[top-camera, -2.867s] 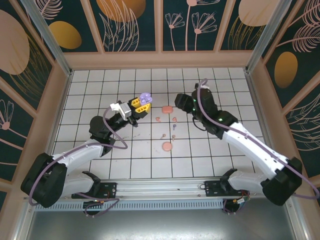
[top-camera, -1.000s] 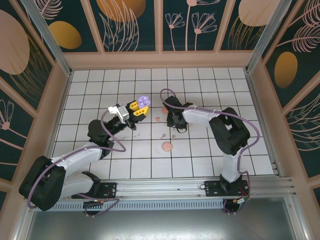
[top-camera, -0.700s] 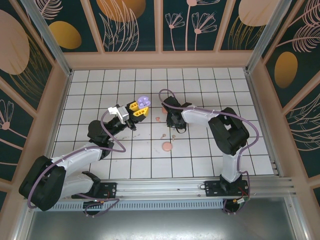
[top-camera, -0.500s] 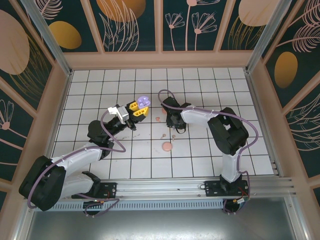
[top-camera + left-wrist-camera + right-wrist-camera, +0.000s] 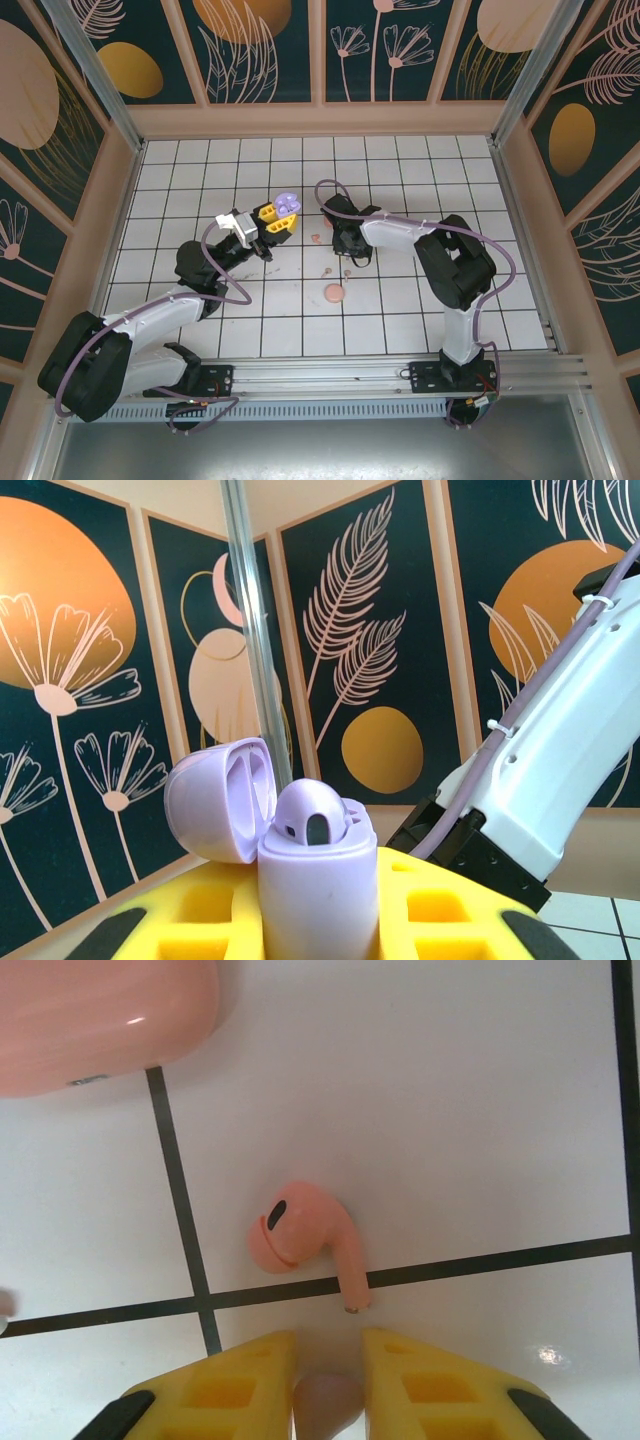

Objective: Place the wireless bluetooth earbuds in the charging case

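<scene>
My left gripper (image 5: 272,222) is shut on the purple charging case (image 5: 315,880) and holds it upright above the tiles with its lid (image 5: 218,798) open. One purple earbud (image 5: 310,818) sits in the case. My right gripper (image 5: 328,1400) is down at the floor, its yellow fingers (image 5: 425,1385) closed against a small pale mauve earbud (image 5: 328,1405) between them. Just ahead of those fingers a salmon-pink earbud (image 5: 300,1240) lies loose on the tile. In the top view the right gripper (image 5: 350,250) is right of the held case (image 5: 286,208).
A closed pink case (image 5: 100,1015) lies beyond the pink earbud. Loose pink buds (image 5: 316,238) (image 5: 327,271) and a round pink disc (image 5: 334,293) lie on the white tiles between the arms. Wooden walls (image 5: 320,120) ring the floor.
The right gripper's jaws have narrowed onto the small bud after the right arm came down to the floor. The left arm and its case have not moved.
</scene>
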Controlling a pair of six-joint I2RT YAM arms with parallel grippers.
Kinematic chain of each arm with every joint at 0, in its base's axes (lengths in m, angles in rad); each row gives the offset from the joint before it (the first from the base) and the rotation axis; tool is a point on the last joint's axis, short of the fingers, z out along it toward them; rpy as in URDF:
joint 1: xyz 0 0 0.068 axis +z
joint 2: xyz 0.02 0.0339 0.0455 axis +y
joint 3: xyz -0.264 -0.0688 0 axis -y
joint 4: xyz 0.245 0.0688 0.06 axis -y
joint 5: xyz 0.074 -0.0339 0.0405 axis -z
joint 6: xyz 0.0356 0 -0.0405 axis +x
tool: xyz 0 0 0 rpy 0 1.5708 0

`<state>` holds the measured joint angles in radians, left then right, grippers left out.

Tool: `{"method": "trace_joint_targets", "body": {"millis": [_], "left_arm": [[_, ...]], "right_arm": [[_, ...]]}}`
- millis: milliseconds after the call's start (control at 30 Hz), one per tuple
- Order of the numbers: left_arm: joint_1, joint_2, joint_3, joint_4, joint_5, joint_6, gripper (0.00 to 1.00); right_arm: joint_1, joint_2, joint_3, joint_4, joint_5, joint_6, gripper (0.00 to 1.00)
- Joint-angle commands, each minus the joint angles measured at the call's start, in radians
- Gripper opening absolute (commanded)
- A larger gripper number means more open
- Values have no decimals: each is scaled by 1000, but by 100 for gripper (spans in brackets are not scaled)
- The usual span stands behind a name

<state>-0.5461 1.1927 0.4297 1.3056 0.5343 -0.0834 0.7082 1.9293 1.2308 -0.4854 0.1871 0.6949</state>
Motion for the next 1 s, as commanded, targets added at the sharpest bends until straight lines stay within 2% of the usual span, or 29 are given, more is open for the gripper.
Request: {"method": "trace_joint_targets", "body": {"millis": [0, 233, 633, 967], "left_arm": [[-4, -12, -2, 51, -8, -15, 0], [-5, -11, 1, 49, -10, -19, 0], [-5, -21, 17, 28, -7, -17, 0], [-5, -19, 36, -31, 10, 25, 0]], "right_arm": [[19, 32, 2, -2, -20, 12, 22], [32, -32, -17, -4, -8, 20, 18], [45, -282, -77, -3, 21, 40, 18], [43, -474, 84, -1, 52, -52, 18]]}}
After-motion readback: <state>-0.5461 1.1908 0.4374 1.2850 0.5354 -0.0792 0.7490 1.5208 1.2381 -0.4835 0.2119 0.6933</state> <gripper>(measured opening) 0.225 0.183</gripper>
